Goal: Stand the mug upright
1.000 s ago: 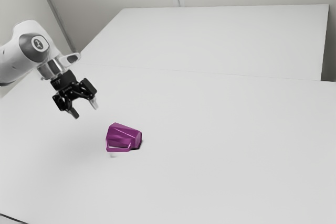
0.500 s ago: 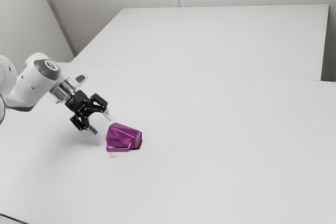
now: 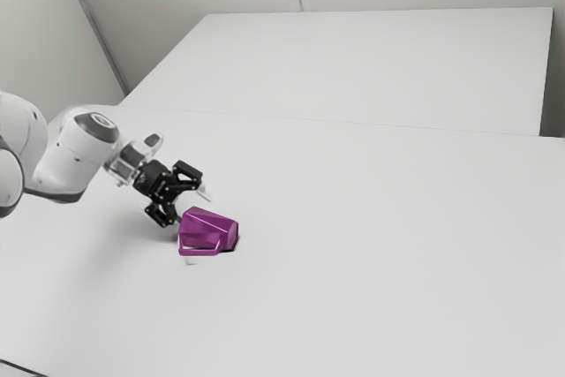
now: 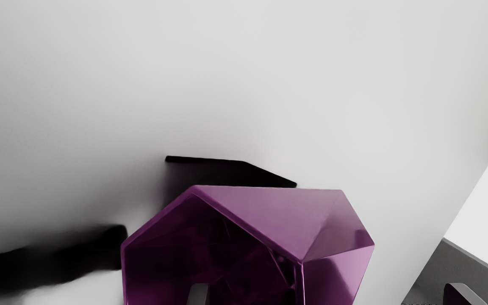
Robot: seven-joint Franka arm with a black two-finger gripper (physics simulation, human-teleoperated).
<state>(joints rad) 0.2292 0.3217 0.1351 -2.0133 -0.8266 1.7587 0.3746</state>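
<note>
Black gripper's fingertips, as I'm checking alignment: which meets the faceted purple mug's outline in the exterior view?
The lower, dark fingertip; the upper, pale fingertip shows above the purple mug, apart from its outline.

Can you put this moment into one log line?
mug: on its side | gripper: open, at mug's mouth | upright: not yet

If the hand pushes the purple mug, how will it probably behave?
The mug lies on its side and its walls are flat facets, so it would probably slide or rock rather than roll freely. Its shine suggests a hard, stiff body, perhaps a bit slippery. The handle may stop it turning one way.
</note>
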